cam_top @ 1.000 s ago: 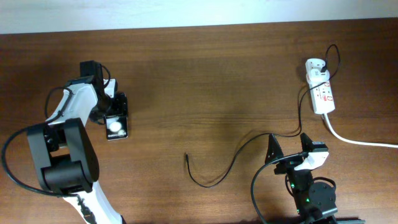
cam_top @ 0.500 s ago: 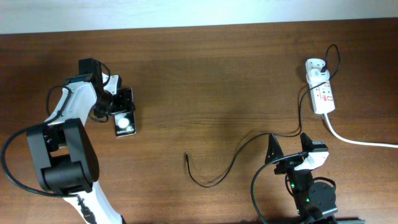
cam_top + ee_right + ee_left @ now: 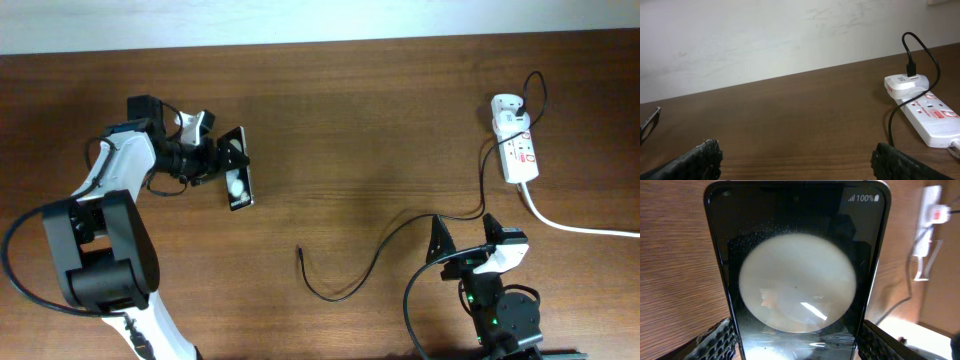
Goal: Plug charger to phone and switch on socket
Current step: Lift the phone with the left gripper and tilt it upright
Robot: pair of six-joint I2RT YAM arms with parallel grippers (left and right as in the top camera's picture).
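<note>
Two jaws of the right gripper (image 3: pixel 466 238), lower right of the overhead frame, stand wide apart and empty. Left of it, the thin black charger cable (image 3: pixel 335 297) lies slack, its connector tip (image 3: pixel 300 253) free at lower centre. Since a second ago the left gripper (image 3: pixel 797 342), clamped on the glossy black rectangular phone (image 3: pixel 238 183), has carried it from upper left toward centre, turning it and narrowing the gap to the tip. The white oblong socket strip (image 3: pixel 520 155), upper right, sits untouched.

Left arm: at 9 o'clock in overhead view, wrist aimed toward 3 o'clock. Left hand (image 3: pixel 231 166): clamped on phone (image 3: pixel 240 186). Right arm: 5 o'clock. Right hand (image 3: pixel 467 240): spread wide, aimed 12 o'clock.
</note>
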